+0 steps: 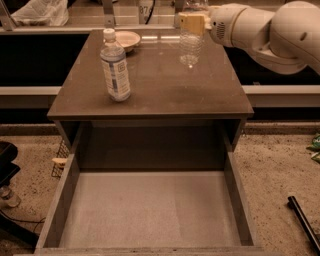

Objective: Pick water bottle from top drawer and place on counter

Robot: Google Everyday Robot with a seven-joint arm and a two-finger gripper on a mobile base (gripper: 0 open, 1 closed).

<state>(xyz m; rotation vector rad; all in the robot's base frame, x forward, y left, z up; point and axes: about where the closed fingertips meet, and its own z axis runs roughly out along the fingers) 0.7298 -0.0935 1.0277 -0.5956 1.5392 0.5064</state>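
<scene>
The water bottle (190, 46) is small, clear and ribbed; its cap is cut off by the top edge of the view. My gripper (192, 22) is shut on its upper part and holds it upright over the back right of the glossy brown counter (170, 90). I cannot tell whether its base touches the counter. The white arm (260, 27) reaches in from the upper right. The top drawer (150, 210) stands pulled fully open below the counter, with nothing on its pale grey liner floor.
Another bottle with a white-and-blue label (116, 65) stands at the counter's left. A small pale bowl (127, 39) sits behind it. A pale ledge with metal brackets (107, 10) runs behind. A black bar (303, 221) lies on the floor at right.
</scene>
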